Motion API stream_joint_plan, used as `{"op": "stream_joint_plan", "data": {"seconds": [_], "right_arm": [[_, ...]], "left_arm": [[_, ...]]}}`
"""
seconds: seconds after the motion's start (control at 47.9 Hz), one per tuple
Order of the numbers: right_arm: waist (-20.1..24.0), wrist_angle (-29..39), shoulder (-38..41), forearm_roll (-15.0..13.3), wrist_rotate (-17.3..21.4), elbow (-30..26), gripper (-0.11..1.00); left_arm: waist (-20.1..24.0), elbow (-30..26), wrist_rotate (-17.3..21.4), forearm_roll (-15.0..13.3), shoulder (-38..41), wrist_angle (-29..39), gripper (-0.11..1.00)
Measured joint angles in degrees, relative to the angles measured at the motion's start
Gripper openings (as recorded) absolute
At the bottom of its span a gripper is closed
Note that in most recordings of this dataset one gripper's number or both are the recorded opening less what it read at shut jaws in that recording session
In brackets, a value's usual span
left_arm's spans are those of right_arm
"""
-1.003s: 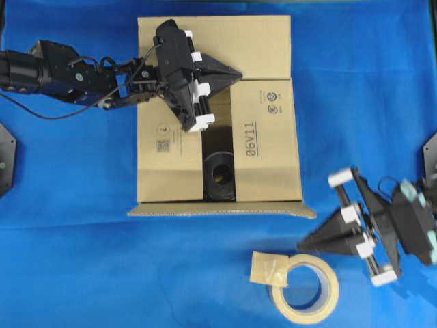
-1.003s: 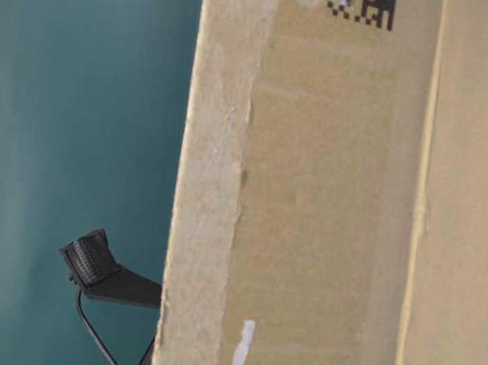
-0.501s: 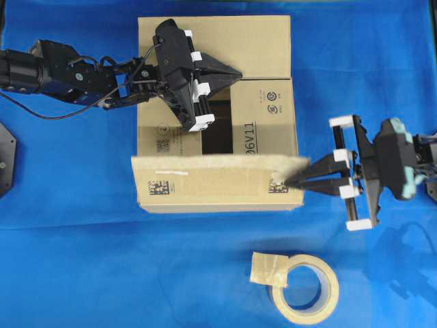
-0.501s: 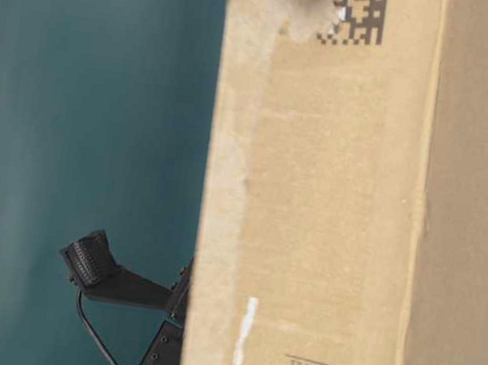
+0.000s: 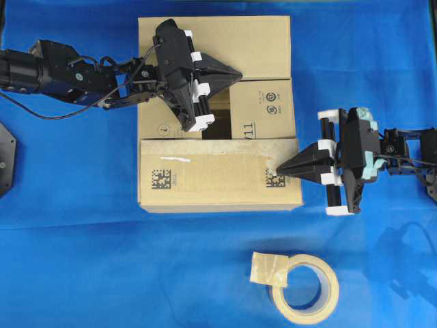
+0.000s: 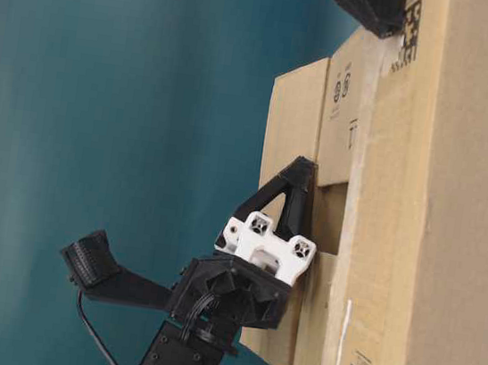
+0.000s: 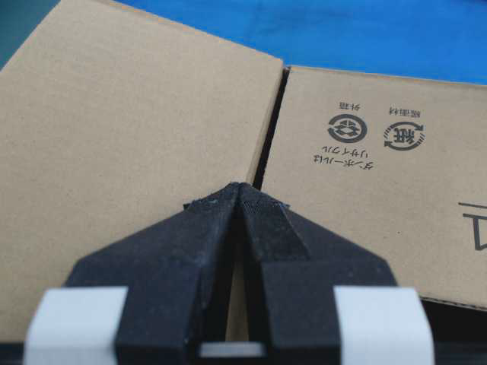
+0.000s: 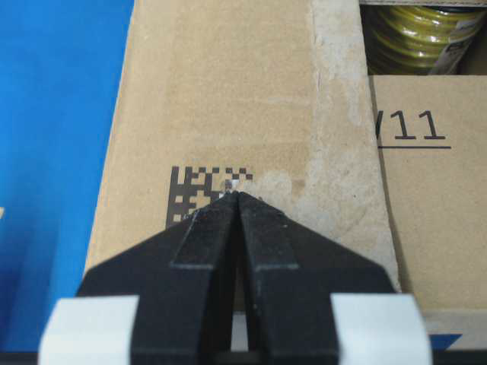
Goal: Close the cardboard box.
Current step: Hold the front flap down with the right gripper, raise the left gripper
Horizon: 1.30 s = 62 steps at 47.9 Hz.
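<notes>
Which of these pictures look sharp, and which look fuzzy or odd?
Overhead: evenly lit, box sharp, faint shadows on the blue cloth. Table-level: appears turned sideways, backdrop a soft teal blur. Both wrist views: the near claws look soft, while the cardboard print stays readable.

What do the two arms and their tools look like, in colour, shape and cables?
Both arms are black with thin black cables running along them. The left tool and the right tool each have two black fingers that taper to a triangular point, mounted on a rail with white end blocks. The right arm's wrist also carries a pale teal part, which the left arm lacks.
</notes>
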Motion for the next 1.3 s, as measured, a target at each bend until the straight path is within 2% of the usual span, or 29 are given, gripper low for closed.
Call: {"op": "stream_joint_plan", "data": {"seconds": [0.272, 0.606, 0.898, 1.107, 1.295], "right_arm": [[0.0, 0.0, 0.35, 0.7, 0.0, -0.26, 0.0], [0.0, 0.0, 0.44, 0.79, 0.0, -0.26, 0.0], [0.0, -0.18, 0.44, 0.79, 0.0, -0.26, 0.0], [0.0, -0.35, 0.44, 0.79, -0.09, -0.26, 0.0], [0.0, -0.44, 0.44, 0.79, -0.35, -0.26, 0.0]], "left_arm": [[0.0, 0.0, 0.09, 0.09, -0.79, 1.14, 0.0], [0.62, -1.93, 0.79, 0.09, -9.93, 10.9, 0.0], [6.77, -8.17, 2.02, 0.09, -13.62, 24.43, 0.0], [11.16, -14.94, 5.98, 0.09, -13.27, 36.04, 0.0], [15.21, -19.86, 6.77, 0.09, -10.28, 45.44, 0.0]]}}
